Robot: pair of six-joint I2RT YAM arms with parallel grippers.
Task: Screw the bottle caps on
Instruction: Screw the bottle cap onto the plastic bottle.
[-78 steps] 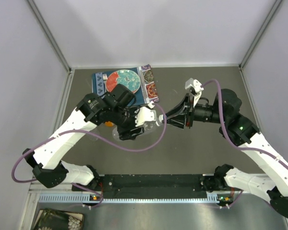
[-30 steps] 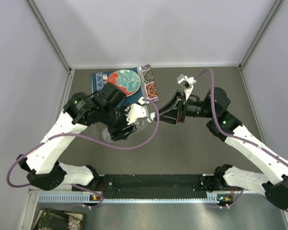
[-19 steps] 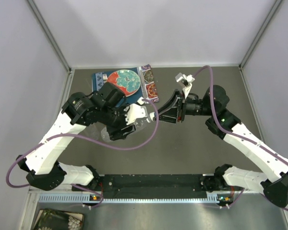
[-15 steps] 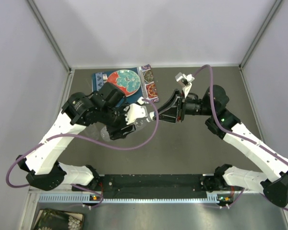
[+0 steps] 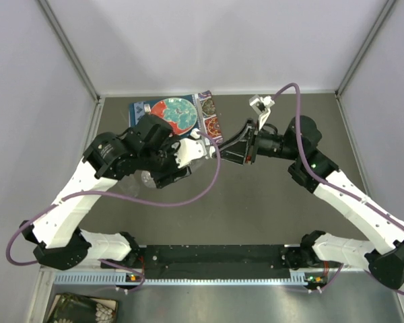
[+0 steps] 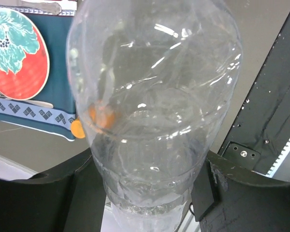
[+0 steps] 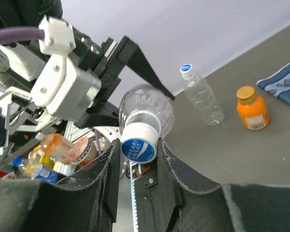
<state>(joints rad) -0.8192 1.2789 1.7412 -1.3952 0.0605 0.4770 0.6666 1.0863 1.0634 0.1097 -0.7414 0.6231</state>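
Note:
A clear bottle (image 6: 154,87) is held lying in the air between the two arms. My left gripper (image 6: 152,193) is shut around its body, one black finger (image 6: 63,183) on each side. On its neck sits a white bottle cap (image 7: 138,145) with a blue printed top, and my right gripper (image 7: 139,155) is shut on this cap. From above, the left gripper (image 5: 163,168) and right gripper (image 5: 224,152) face each other. A second clear bottle (image 7: 201,99) with its cap (image 7: 187,68) on and an orange bottle (image 7: 251,113) with an amber cap (image 7: 245,92) stand on the table.
A red-and-teal plate (image 5: 173,112) lies on a patterned mat (image 5: 209,118) at the back of the table (image 5: 269,215). Grey walls close the sides and back. A black rail (image 5: 215,256) runs along the near edge. Packaged items (image 7: 63,145) sit beyond that edge.
Both grippers and the bottle have drifted toward the far side. The right wrist has turned a little while staying on the cap.

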